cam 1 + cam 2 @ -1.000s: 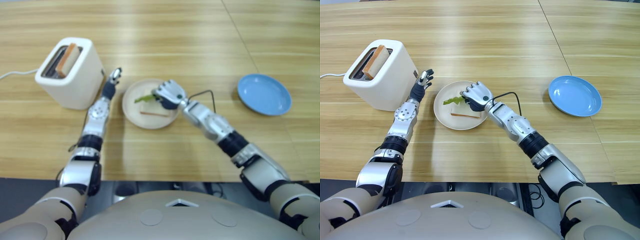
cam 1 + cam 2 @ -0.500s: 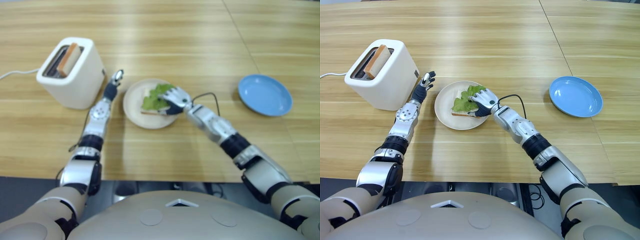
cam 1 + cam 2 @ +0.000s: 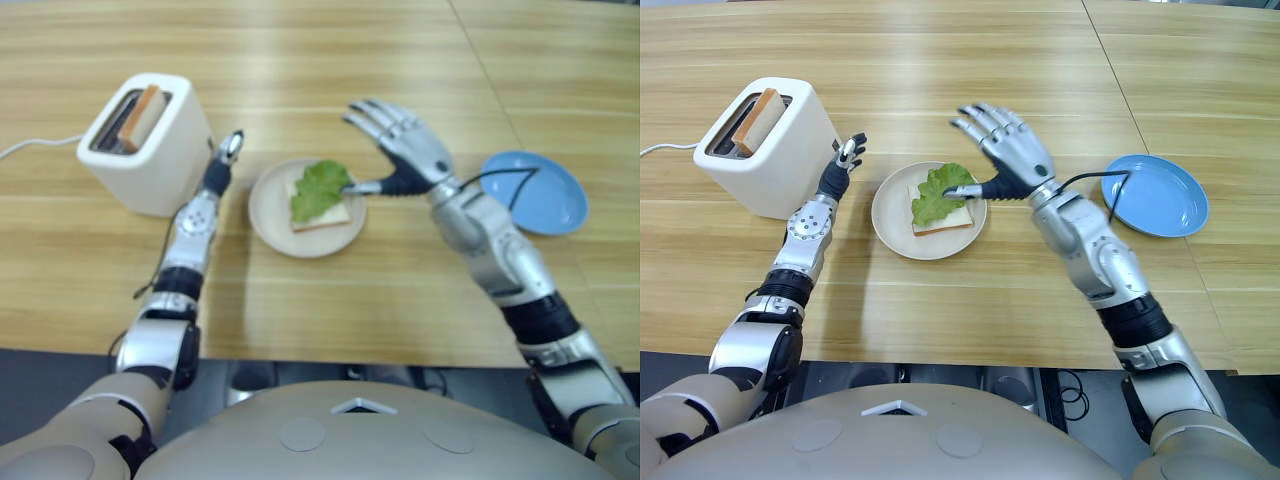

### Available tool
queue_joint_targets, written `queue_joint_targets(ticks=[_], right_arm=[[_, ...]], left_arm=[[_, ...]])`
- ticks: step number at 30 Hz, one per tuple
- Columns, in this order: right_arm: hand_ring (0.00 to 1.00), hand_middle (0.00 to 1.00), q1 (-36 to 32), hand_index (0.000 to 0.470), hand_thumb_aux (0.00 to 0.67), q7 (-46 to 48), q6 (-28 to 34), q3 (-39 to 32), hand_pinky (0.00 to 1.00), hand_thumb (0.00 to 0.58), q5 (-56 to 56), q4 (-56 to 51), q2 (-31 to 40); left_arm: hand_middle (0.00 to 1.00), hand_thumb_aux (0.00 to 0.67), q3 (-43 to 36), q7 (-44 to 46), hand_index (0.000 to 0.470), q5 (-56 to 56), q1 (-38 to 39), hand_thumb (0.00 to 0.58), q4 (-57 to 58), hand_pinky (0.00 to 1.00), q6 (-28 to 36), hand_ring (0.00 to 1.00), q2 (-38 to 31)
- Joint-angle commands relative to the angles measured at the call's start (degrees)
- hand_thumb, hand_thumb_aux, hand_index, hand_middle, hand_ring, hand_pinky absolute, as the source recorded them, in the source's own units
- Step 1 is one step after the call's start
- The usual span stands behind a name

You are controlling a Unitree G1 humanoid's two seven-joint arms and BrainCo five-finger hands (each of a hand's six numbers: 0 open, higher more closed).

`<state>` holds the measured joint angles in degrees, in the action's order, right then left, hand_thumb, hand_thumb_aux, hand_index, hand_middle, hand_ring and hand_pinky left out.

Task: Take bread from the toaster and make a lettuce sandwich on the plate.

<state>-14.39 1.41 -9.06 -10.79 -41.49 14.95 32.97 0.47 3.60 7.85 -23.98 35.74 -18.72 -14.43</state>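
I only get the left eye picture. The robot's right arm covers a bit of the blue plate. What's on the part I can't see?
Observer: In the right eye view the round blue plate lies apart from the arm. Just the thin black cable loops over its left rim.
Operator: Is the right hand holding the leaf?
Observer: No. The right hand is open, with its fingers spread above the table. From the right eye its thumb tip overlaps the right edge of the green lettuce leaf, which lies on the square bread slice. Whether the thumb touches the leaf, I cannot tell.
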Motion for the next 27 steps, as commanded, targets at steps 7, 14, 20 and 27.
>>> queue_joint_targets(ticks=[7,14,20,27], right_arm=[[0.00,0.00,2.72,0.000,0.000,1.52,1.87,13.78,0.00,0.000,16.33,-5.11,-3.08],[0.00,0.00,7.59,0.000,0.000,2.94,1.31,15.70,0.00,0.000,23.05,-7.03,-5.32],[0.00,0.00,8.59,0.000,0.000,6.05,2.41,17.98,0.00,0.000,30.56,-8.98,-6.41],[0.00,0.00,9.48,0.000,0.000,8.14,4.26,19.28,0.00,0.000,34.58,-8.12,-6.66]], left_arm=[[0.00,0.000,5.78,-0.88,0.000,30.63,9.26,0.000,-53.81,0.00,17.66,0.00,-13.91],[0.00,0.000,7.36,4.81,0.000,40.25,8.98,0.000,-45.85,0.00,30.57,0.00,-23.60],[0.00,0.000,2.66,5.26,0.000,41.80,7.93,0.000,-30.84,0.00,35.45,0.00,-25.08],[0.00,0.000,1.74,3.03,0.000,41.83,6.69,0.000,-26.94,0.00,39.86,0.00,-25.93]])
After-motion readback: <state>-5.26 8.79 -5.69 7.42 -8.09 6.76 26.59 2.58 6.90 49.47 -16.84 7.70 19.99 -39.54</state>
